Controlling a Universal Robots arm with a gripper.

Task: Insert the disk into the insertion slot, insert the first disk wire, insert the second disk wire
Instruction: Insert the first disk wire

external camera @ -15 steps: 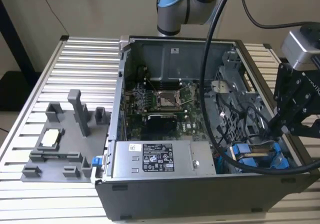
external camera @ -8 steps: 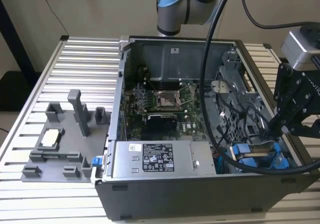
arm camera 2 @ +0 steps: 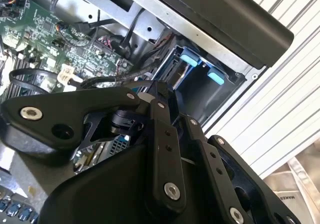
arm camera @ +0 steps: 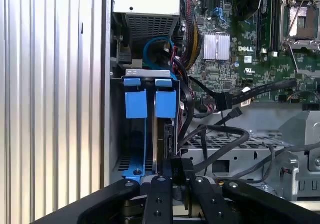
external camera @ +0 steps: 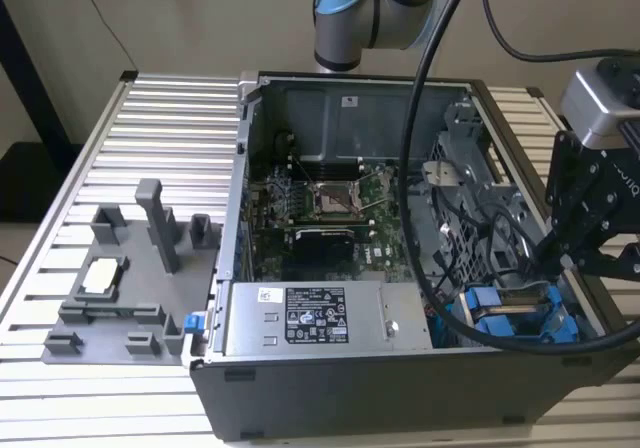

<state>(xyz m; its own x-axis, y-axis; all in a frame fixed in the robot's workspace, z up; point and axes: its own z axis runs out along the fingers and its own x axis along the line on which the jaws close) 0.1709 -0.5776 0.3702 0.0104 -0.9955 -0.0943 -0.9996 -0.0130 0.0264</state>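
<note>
First wrist view: end effector [arm camera: 176, 165] narrow, clamping disk [arm camera: 161, 134] wire connector at disk inside insertion slot [arm camera: 150, 73].

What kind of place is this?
Probably a robot lab workbench: an open computer case sits on a ribbed metal table, with a robot arm behind it and a grey parts holder beside it.

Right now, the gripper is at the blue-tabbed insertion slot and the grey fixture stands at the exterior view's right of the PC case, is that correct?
Not quite: the grey fixture stands at the exterior view's left of the PC case; the gripper is at the insertion slot.
</note>
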